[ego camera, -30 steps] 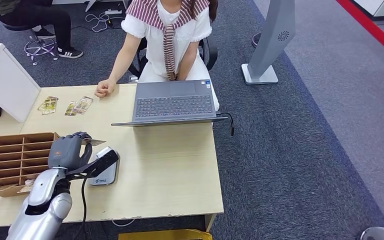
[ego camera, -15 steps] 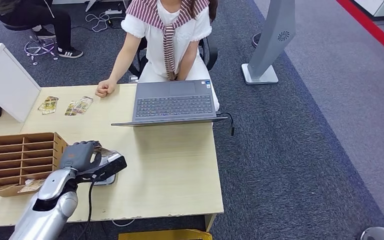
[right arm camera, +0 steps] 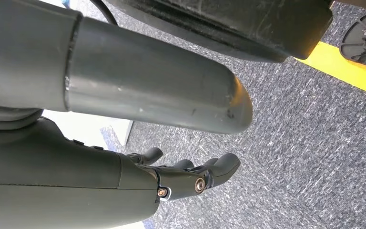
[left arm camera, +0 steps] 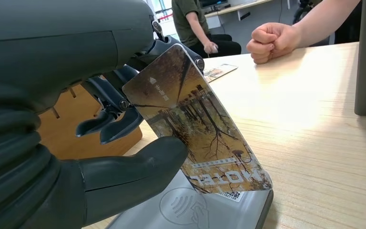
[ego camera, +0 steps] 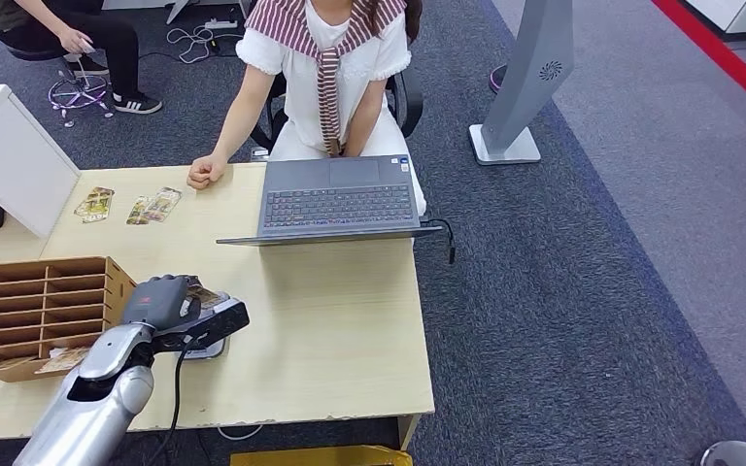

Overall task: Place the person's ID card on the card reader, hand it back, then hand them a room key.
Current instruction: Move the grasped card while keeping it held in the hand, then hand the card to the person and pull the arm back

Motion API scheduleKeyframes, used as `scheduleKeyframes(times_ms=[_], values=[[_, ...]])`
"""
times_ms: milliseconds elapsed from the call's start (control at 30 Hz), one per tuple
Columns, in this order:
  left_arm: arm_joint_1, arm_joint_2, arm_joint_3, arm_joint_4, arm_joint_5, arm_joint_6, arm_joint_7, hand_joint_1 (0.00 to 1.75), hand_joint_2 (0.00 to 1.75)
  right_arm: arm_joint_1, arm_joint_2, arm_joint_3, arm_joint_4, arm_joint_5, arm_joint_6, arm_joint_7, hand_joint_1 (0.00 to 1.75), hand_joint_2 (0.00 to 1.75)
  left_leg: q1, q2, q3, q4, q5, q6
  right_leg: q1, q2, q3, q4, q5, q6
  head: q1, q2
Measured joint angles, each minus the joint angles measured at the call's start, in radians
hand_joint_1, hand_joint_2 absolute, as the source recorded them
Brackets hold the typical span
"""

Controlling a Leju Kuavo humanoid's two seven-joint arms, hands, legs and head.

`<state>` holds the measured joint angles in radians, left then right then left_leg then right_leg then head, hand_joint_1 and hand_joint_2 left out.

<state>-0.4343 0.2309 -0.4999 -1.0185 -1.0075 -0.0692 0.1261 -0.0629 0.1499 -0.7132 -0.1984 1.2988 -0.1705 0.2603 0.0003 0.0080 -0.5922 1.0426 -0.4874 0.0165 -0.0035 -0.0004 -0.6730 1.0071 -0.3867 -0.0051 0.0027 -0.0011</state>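
Note:
My left hand (ego camera: 160,301) pinches the person's card (left arm camera: 198,129), brown with a tree picture, between thumb and fingers. The card's lower edge touches the grey card reader (left arm camera: 205,212), which lies on the table beside the wooden rack; in the head view my hand hides most of the card reader (ego camera: 209,347). The card (ego camera: 206,295) peeks out past my fingers. Several more cards (ego camera: 152,205) lie flat at the table's far left. The person sits across the table with a fist (ego camera: 206,173) resting on it. My right hand (right arm camera: 190,179) hangs over the carpet, its fingers apart, holding nothing.
A wooden slotted rack (ego camera: 44,306) stands left of my hand. An open grey laptop (ego camera: 338,199) lies flat at the table's (ego camera: 340,330) far right. A white cabinet (ego camera: 5,150) stands at the left. Another person (ego camera: 58,34) sits at the back left.
My left hand has carried the card down and to the right, from above the reader's far side onto the reader. The person's fist has stayed put.

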Motion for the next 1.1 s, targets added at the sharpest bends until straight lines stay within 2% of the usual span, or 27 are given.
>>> scheduleKeyframes(times_ms=[167, 467, 600, 667, 1100], values=[[-0.007, 0.012, -0.007, 0.01, 0.012, -0.002, -0.001, 1.75, 1.75, 0.0, 0.0, -0.004, 0.0, 0.004, -0.003, 0.001, 0.0, 0.0, 0.0, 0.0, 0.0, 0.0, 0.0, 0.0, 0.0, -0.001, 0.001, 0.0, 0.0, 0.0, 0.0, 0.0], [0.044, 0.016, -0.008, -0.023, -0.001, 0.117, 0.0, 1.75, 1.75, 0.0, 0.0, -0.011, 0.0, 0.014, -0.007, 0.004, 0.0, 0.0, 0.0, 0.0, 0.0, 0.0, 0.001, 0.0, 0.0, 0.0, 0.0, 0.0, 0.0, 0.0, 0.0, 0.0], [0.111, 0.016, -0.002, -0.128, -0.022, 0.223, -0.016, 1.75, 1.75, 0.003, 0.0, -0.015, 0.0, 0.011, -0.011, 0.001, 0.0, 0.0, 0.0, 0.0, 0.0, 0.0, 0.0, 0.0, 0.0, 0.0, 0.0, 0.0, 0.0, 0.0, 0.0, 0.0], [0.143, 0.016, 0.004, -0.195, -0.025, 0.245, -0.025, 1.75, 1.75, 0.004, 0.0, -0.017, 0.0, 0.009, -0.012, 0.0, 0.0, 0.0, 0.0, -0.001, 0.0, 0.0, 0.0, 0.0, 0.0, -0.001, 0.0, 0.0, 0.0, 0.0, 0.0, 0.0], [0.222, 0.042, 0.019, -0.418, -0.028, 0.256, -0.064, 1.75, 1.75, 0.007, 0.0, -0.038, 0.0, -0.006, -0.016, -0.001, 0.0, 0.0, 0.001, -0.001, -0.001, 0.0, -0.001, 0.0, 0.0, -0.001, 0.0, 0.0, -0.002, 0.001, 0.0, 0.0]])
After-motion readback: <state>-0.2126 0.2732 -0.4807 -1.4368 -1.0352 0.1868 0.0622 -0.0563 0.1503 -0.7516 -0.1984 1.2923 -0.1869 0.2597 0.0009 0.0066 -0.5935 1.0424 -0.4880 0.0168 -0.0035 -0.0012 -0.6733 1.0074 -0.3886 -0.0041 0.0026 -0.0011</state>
